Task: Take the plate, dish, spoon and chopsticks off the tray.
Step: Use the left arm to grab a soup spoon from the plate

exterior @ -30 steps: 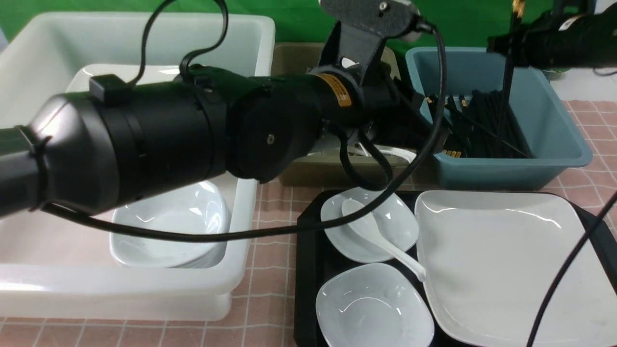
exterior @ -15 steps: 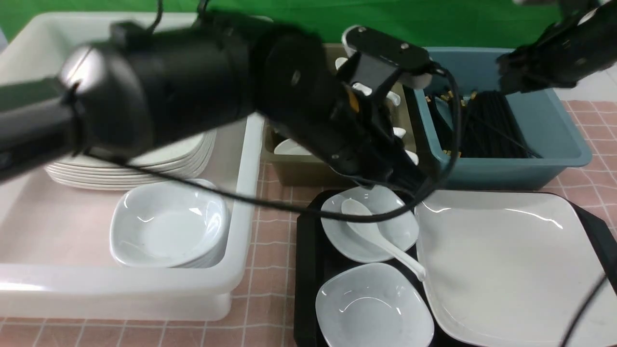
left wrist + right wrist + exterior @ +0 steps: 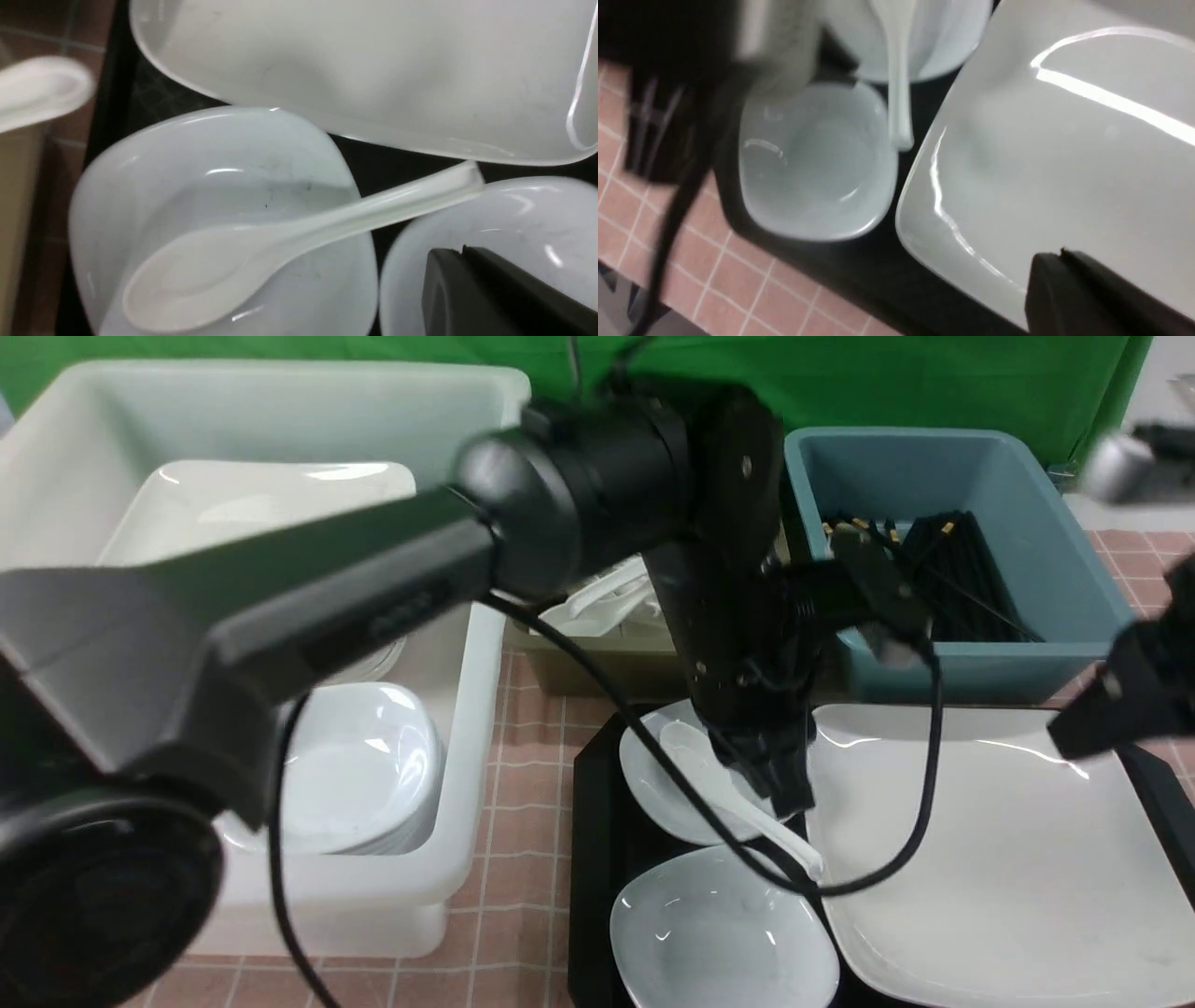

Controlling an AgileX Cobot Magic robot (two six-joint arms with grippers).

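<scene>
The black tray (image 3: pixel 597 859) carries the big white plate (image 3: pixel 980 859) on its right and two small dishes on its left. Across the far dish (image 3: pixel 653 784) lies the white spoon (image 3: pixel 691 747), its handle reaching toward the plate. The near dish (image 3: pixel 719 933) is bare. My left gripper (image 3: pixel 792 800) points down, shut and holding nothing, just above the spoon (image 3: pixel 280 238) handle. My right gripper (image 3: pixel 1060 742) hangs shut and holding nothing over the plate (image 3: pixel 1064 163). Black chopsticks (image 3: pixel 962 579) lie in the blue bin; none show on the tray.
A white tub (image 3: pixel 467 859) at the left holds stacked plates and dishes (image 3: pixel 355 775). Behind the tray stand an olive bin (image 3: pixel 607 663) with spoons and the blue bin (image 3: pixel 1074 644). The left arm's cable loops over the plate's far-left corner.
The left arm swung from over the olive bin down to the tray, above the spoon. The right gripper let chopsticks go at the blue bin, shut, and moved over the plate.
</scene>
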